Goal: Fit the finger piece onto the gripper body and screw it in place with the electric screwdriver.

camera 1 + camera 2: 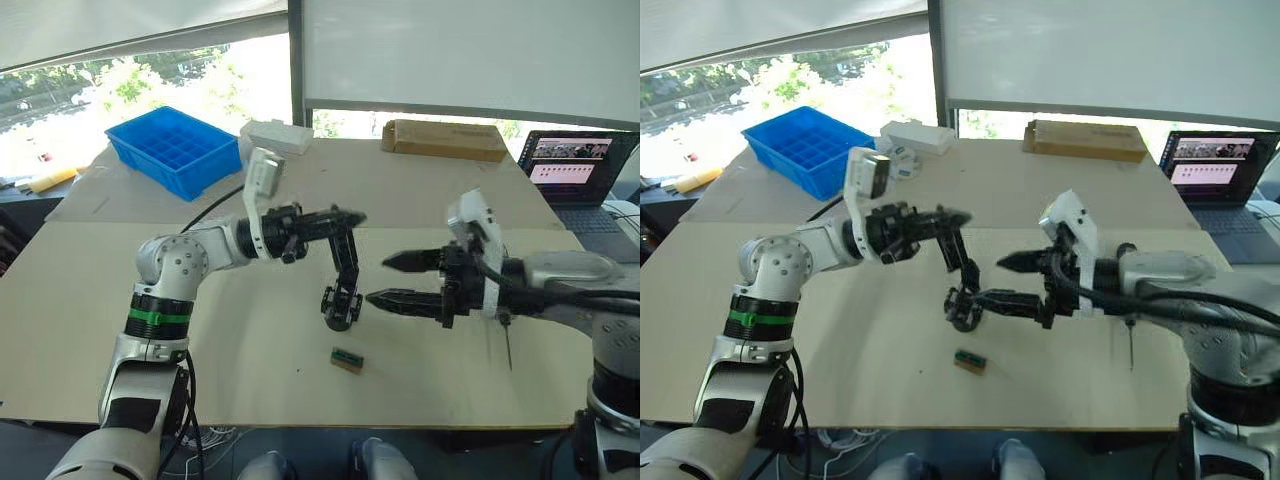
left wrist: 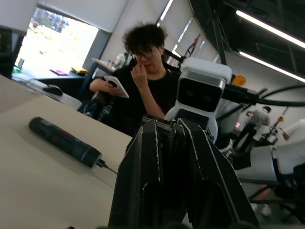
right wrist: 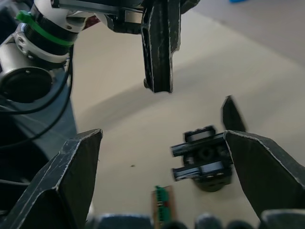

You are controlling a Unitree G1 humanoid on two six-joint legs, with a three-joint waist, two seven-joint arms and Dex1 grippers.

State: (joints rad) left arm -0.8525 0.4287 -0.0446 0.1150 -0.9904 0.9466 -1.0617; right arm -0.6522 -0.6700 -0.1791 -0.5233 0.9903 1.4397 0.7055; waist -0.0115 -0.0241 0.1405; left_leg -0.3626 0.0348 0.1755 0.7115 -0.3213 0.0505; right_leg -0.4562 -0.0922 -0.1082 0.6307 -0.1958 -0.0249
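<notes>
My left gripper (image 1: 355, 217) is raised over the middle of the table and shut on the finger piece (image 1: 346, 262), a black tapered part hanging down from its tips. In the right wrist view the finger piece (image 3: 159, 52) ends blunt, a short way above and beside the gripper body (image 3: 205, 160). The gripper body (image 1: 340, 306) sits on the table with one pointed finger sticking up. My right gripper (image 1: 378, 280) is open, held well higher than the body. The electric screwdriver (image 2: 64, 140) lies on the table; its thin bit (image 1: 508, 350) pokes out under my right arm.
A small green-and-tan block (image 1: 347, 360) lies nearer me than the gripper body. A blue compartment bin (image 1: 175, 150), a white box (image 1: 275, 135) and a cardboard box (image 1: 445, 140) line the far edge. An open laptop (image 1: 575, 165) sits far right. A person (image 2: 147, 76) sits beyond the table.
</notes>
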